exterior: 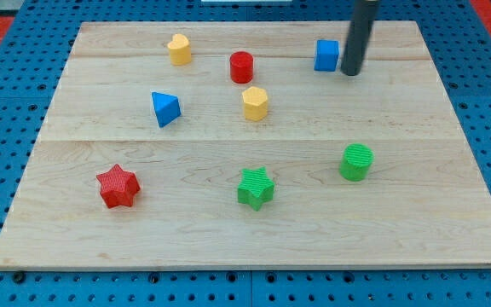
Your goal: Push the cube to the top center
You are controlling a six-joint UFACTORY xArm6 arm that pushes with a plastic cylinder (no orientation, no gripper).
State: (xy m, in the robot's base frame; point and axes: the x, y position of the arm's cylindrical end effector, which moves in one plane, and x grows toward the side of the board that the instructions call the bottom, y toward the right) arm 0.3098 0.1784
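Rod end first: my tip point(350, 72) rests on the wooden board point(450, 213) at the far right, just beside the right face of the blue cube point(326, 55), so close that I cannot tell whether the two touch. There is no claw on this arm, only the straight dark rod, so nothing is spread, pressed together or pinching.

The blue cube sits near the far edge of the board, right of centre. To its left, well apart, stands the red cylinder point(241, 66), also toward the far side and close to the middle of the board's width. Farther left again, near the far edge, is a yellow block point(178, 49) whose exact shape is hard to make out. A yellow hexagonal block point(255, 103) lies just nearer than the red cylinder. The blue triangular block point(165, 108) lies left of it, well apart.

On the near half, the red star point(117, 186) sits at the left, the green star point(255, 188) near the middle, and the green cylinder point(356, 162) at the right.
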